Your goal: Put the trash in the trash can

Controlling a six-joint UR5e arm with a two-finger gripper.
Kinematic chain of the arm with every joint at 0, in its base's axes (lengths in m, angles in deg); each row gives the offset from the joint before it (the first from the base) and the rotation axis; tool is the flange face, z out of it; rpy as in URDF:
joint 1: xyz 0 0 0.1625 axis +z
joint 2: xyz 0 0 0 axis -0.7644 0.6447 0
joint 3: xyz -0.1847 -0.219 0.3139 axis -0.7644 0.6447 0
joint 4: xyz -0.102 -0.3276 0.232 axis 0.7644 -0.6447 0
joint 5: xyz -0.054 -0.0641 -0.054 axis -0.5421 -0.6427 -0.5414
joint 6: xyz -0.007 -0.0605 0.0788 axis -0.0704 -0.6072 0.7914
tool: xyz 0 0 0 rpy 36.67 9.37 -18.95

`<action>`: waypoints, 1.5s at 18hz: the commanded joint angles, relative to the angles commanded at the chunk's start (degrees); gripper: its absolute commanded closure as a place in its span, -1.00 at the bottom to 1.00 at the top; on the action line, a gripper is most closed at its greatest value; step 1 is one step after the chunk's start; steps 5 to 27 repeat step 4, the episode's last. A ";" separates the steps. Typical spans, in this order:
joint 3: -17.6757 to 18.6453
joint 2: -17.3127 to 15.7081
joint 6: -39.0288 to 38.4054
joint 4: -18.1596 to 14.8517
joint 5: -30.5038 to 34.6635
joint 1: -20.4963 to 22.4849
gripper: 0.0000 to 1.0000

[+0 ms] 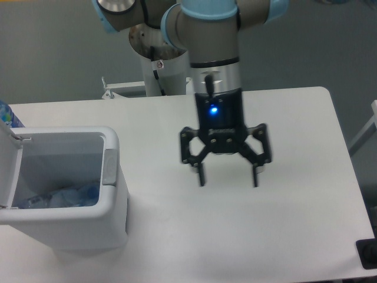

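Gripper (227, 177) (jaws spread, empty) hangs beside trash can (112, 221).

Trash can (112, 221): you have it at the table's (294, 224) front left corner, lid (7, 171) hinged open on its left side.
Trash (62, 197): lying inside the can, at the bottom.
Gripper (227, 177): over mid-table, right of the can, well apart from it, fingers spread.
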 joint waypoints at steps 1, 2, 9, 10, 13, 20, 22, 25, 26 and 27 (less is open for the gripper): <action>0.09 -0.96 3.08 -2.73 0.00 1.14 -1.00; 0.35 -1.67 5.38 -4.41 0.00 1.94 -1.00; 0.53 -2.55 8.11 -6.35 0.00 3.34 -1.00; 0.53 -2.55 8.11 -6.35 0.00 3.34 -1.00; 0.53 -2.55 8.11 -6.35 0.00 3.34 -1.00; 0.53 -2.55 8.11 -6.35 0.00 3.34 -1.00; 0.53 -2.55 8.11 -6.35 0.00 3.34 -1.00; 0.53 -2.55 8.11 -6.35 0.00 3.34 -1.00; 0.53 -2.55 8.11 -6.35 0.00 3.34 -1.00; 0.53 -2.55 8.11 -6.35 0.00 3.34 -1.00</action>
